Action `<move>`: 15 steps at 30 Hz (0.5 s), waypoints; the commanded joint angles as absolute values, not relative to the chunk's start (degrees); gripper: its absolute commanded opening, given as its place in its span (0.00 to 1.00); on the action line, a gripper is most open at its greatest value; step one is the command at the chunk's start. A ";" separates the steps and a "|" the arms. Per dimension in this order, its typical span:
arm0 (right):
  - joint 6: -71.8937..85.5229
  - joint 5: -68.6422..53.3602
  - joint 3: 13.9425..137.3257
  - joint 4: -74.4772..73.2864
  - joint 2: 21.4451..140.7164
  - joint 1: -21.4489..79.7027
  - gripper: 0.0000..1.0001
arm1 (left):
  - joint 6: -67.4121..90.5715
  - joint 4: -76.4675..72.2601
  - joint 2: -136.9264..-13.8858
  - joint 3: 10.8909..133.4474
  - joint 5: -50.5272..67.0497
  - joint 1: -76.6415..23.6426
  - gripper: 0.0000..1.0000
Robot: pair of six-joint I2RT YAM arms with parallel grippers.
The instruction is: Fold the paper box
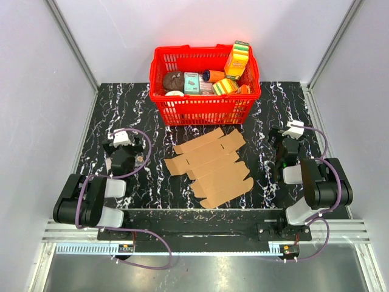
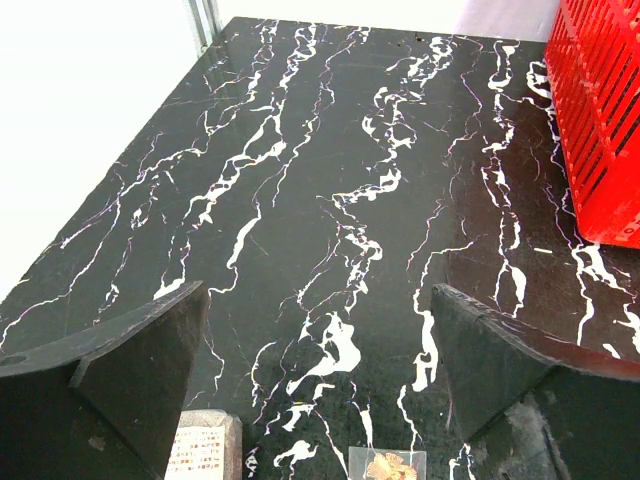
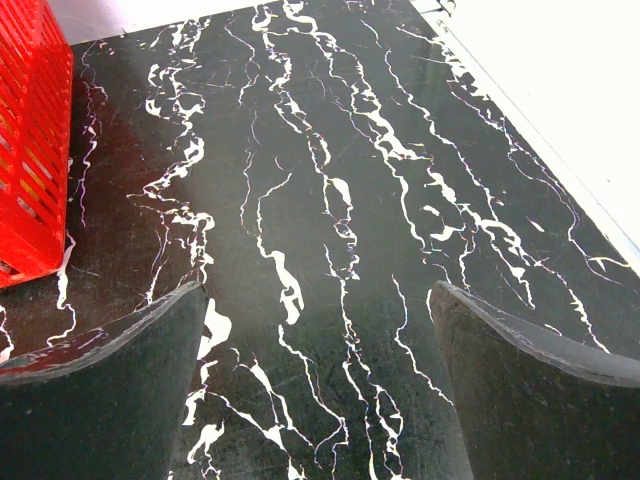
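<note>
Paper box [image 1: 209,168] lies flat, unfolded, centred within both arms' reach; left gripper [image 2: 318,330] and right gripper [image 3: 320,330] flank it, fingers wide, empty (red basket [image 1: 203,111] sits behind).

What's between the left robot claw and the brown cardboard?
Between the left gripper and the paper box lies a small clear packet on the black table, besides the arm's purple cable, seen from the top view.

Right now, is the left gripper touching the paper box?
Apart. The top external view shows a stretch of black table between the left gripper and the paper box, which lies flat at the centre.
</note>
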State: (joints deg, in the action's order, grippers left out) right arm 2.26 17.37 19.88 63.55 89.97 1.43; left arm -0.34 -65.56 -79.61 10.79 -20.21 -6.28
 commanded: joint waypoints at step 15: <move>2.20 17.49 19.77 64.95 89.65 1.32 1.00 | -0.18 -67.68 -79.37 11.95 -19.78 -5.98 0.99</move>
State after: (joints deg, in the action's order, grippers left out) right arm 2.24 17.34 19.88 63.55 89.97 1.43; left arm -0.34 -65.56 -79.61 10.79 -20.21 -6.28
